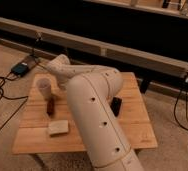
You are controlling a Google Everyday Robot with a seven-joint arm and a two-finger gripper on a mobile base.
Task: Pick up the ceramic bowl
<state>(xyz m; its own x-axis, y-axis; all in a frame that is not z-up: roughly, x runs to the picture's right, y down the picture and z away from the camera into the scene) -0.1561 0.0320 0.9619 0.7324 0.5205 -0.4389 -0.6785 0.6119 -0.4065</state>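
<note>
I see no small round reddish-brown ceramic bowl as such. A dark object (116, 106) lies on the wooden table (132, 127) against the right edge of my white arm (94, 112), partly covered. I cannot tell whether it is the bowl. My gripper is hidden: the arm rises from the bottom of the view, bends over the table's middle and ends in a white rounded joint (61, 66) at the far left. The pale cup (43, 86) stands left of the arm. The slim red-brown object (50, 105) lies just in front of the cup.
A pale rectangular block (58, 128) lies near the table's front left. Cables and a small blue-black box (22, 68) are on the floor to the left. A long low rail (137, 52) runs behind the table.
</note>
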